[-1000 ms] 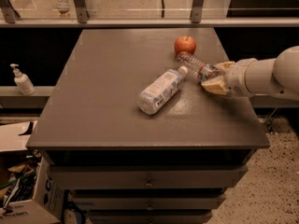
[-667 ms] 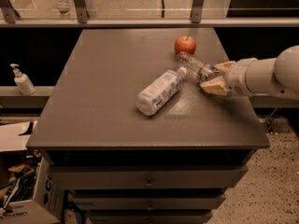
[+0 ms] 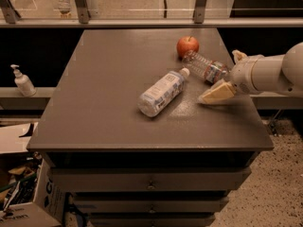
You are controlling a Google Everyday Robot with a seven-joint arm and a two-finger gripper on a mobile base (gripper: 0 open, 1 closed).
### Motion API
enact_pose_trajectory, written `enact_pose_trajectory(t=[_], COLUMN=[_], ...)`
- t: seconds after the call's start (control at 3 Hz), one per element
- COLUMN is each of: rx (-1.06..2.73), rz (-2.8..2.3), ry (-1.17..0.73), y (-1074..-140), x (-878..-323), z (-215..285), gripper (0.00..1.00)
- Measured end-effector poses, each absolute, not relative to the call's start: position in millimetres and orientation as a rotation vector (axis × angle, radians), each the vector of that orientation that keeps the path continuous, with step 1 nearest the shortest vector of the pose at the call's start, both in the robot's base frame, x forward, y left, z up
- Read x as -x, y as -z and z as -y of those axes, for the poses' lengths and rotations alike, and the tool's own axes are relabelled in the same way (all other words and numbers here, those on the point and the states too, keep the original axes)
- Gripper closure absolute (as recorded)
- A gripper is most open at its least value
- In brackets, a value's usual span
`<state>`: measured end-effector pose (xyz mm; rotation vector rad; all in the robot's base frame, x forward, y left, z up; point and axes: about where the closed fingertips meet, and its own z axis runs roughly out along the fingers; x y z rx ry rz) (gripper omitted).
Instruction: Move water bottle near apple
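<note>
Lying sideways, water bottle (image 3: pixel 204 68), one end beside apple (image 3: pixel 188 46), other end between wide-spread tool (image 3: pixel 218 77), not clamped.

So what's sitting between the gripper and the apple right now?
Only the water bottle, lying on its side: one end close to the apple, the other at the gripper on the right. The camera view shows it.

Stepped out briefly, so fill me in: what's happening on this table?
The robot's gripper is at one end of the water bottle, which lies on its side on the table. The bottle's other end is close to the apple. A second bottle with a white-blue label lies nearby.
</note>
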<state>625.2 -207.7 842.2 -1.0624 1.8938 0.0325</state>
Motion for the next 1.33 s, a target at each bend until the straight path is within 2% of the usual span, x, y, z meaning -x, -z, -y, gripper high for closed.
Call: enact_pose_trajectory(t=[0.33,1.0,1.33], rx=[0.999,0.819,0.815], rz=[-1.883,-1.799,-1.797], ry=[-0.113,-0.414,-0.426], y=[-850,-878,-879], x=[-621,-593,-591], z=[210,225,223], gripper=[0.0,0.0,0.0])
